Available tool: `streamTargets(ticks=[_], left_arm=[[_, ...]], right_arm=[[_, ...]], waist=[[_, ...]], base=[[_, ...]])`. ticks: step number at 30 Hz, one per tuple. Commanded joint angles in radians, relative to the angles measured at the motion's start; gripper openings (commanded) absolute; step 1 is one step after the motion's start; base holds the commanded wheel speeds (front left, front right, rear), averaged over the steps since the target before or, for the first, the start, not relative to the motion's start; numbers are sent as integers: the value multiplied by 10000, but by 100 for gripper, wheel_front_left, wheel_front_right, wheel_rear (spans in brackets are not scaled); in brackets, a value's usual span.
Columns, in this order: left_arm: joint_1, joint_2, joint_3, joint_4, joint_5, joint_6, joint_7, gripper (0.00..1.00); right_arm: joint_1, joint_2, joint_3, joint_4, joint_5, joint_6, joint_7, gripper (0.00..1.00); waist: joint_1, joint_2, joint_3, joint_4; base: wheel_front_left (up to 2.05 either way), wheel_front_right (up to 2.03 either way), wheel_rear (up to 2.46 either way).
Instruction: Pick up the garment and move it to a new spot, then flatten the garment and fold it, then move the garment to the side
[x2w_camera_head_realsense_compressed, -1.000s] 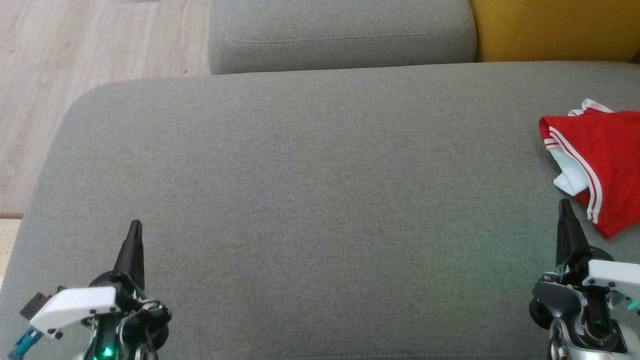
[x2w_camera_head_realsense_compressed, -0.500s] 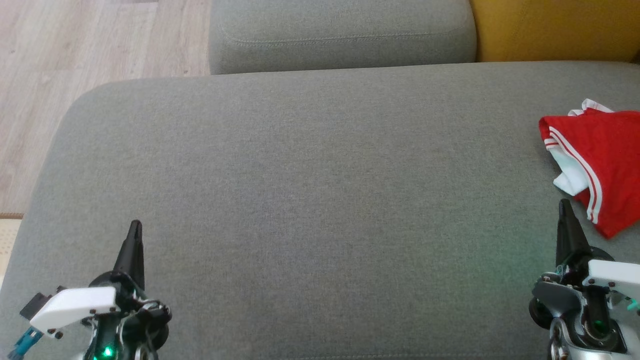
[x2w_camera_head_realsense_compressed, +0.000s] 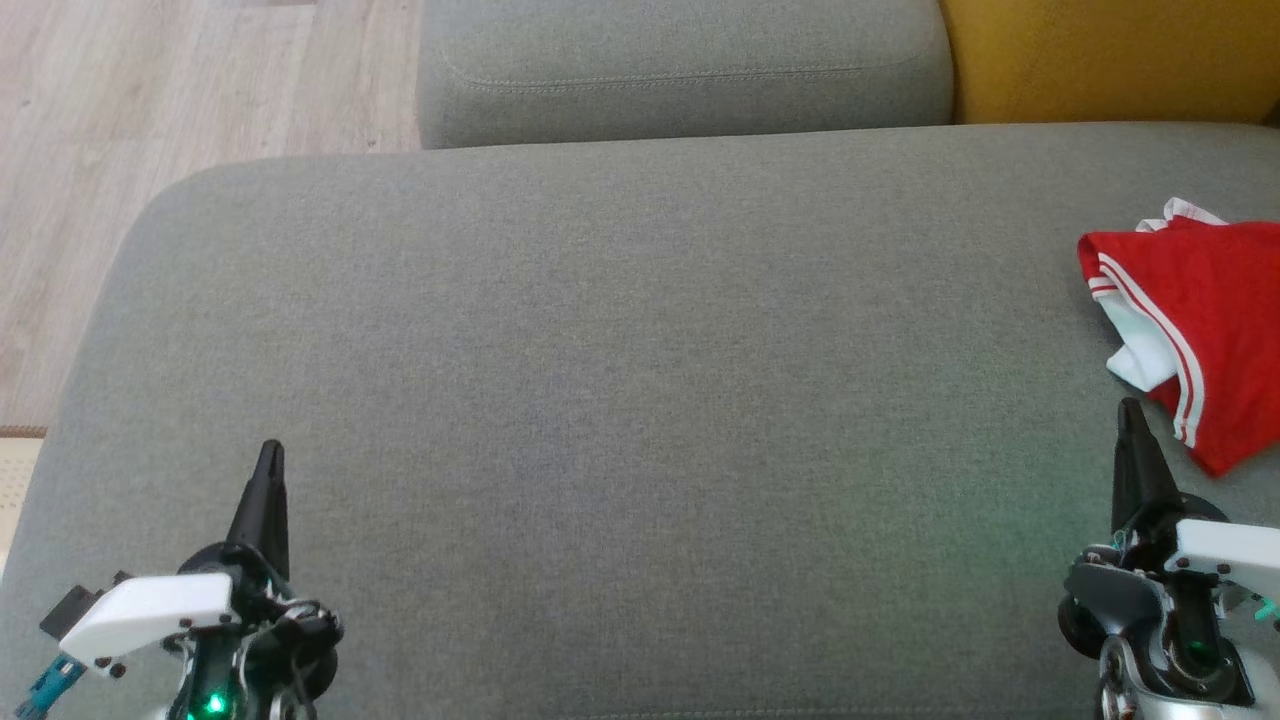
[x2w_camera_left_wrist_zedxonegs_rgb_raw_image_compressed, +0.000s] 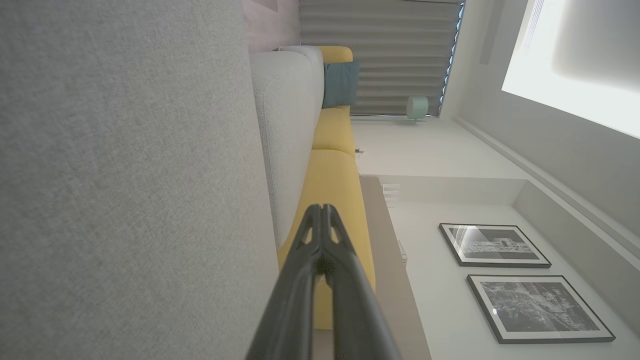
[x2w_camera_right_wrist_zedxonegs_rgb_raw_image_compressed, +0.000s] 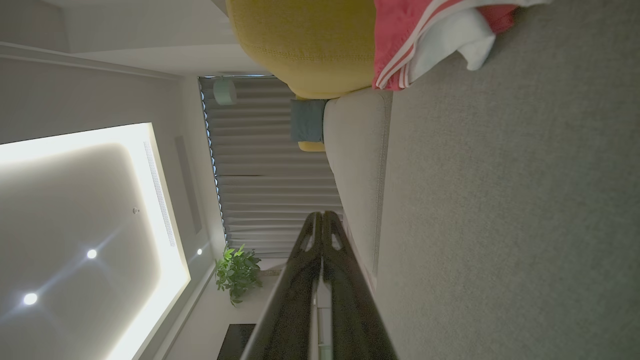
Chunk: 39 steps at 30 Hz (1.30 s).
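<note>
My left gripper (x2w_camera_head_realsense_compressed: 268, 458) sits low on my left above the grey seat cushion (x2w_camera_head_realsense_compressed: 620, 380). Its two dark fingers are pressed together into one point and carry nothing. My right gripper (x2w_camera_head_realsense_compressed: 1128, 412) is at the lower right, also pinched together and empty, and its own wrist view shows the tips meeting.

Just past that right tip, up and to the right, lies the garment (x2w_camera_head_realsense_compressed: 1205, 300). It is red with white stripes and a white patch, rumpled near the cushion's right end and cut off by the edge of the head view. The tip is close to its lower corner, but I can see a sliver of grey fabric between them, so they are apart.

Behind the seat is a second grey cushion (x2w_camera_head_realsense_compressed: 680, 70), with a yellow cushion (x2w_camera_head_realsense_compressed: 1110, 55) right beside it on the garment's side. I cannot tell whether the garment reaches the yellow one.

Further out on my left are a wood floor (x2w_camera_head_realsense_compressed: 150, 150) and a strip of pale rug (x2w_camera_head_realsense_compressed: 15, 470). The left wrist view picks up a teal pillow (x2w_camera_left_wrist_zedxonegs_rgb_raw_image_compressed: 340, 84) and two framed pictures (x2w_camera_left_wrist_zedxonegs_rgb_raw_image_compressed: 492, 245) on the wall. The right wrist view shows a potted plant (x2w_camera_right_wrist_zedxonegs_rgb_raw_image_compressed: 237, 272) by a pleated curtain (x2w_camera_right_wrist_zedxonegs_rgb_raw_image_compressed: 260, 190).
</note>
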Motion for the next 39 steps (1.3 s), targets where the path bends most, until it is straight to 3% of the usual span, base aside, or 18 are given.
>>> streamTargets(ticks=[1, 39], left_arm=[[-582, 200, 352, -387, -44, -71, 76, 0], [-582, 200, 351, -388, -44, -71, 76, 0]], right_arm=[[-178, -64, 207, -382, 70, -9, 56, 0], [-177, -64, 207, -382, 70, -9, 56, 0]], waist=[[0, 0, 0, 0], [0, 0, 0, 0]], base=[[0, 0, 0], [0, 0, 0]])
